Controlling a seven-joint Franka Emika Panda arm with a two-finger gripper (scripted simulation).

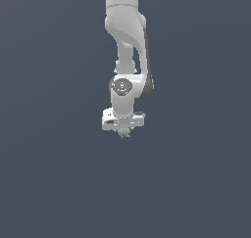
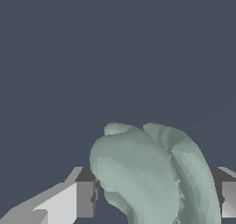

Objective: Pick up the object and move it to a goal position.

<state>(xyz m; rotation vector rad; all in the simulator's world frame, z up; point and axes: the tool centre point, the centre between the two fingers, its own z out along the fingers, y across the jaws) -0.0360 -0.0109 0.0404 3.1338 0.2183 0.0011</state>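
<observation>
room is what you have most of: in the exterior view the flat slate-blue ground (image 1: pixel 54 183) runs unbroken to every edge of the frame, and on both the exterior view's left and right nothing stands near the arm. you see the white arm (image 1: pixel 125 46) coming down from the top edge at about the middle, its wrist pointing straight down, ending in the gripper (image 1: pixel 124 129). the object (image 1: pixel 124 132), a pale mint-green lump, shows just beneath the gripper's white body, only a small tip of it peeking out (its lobes are too small to make out there).

in the wrist view you get it much closer: the object (image 2: pixel 152 177) fills the space between the two fingers (image 2: pixel 85 197), its rounded ribbed lobes bulging toward the camera. each finger's dark pad sits right against a flank of the lump, so the hand is clamped on it. beyond the object only the plain ground (image 2: pixel 115 48) shows; whether the lump rests on it or hangs clear you cannot tell from either view.
</observation>
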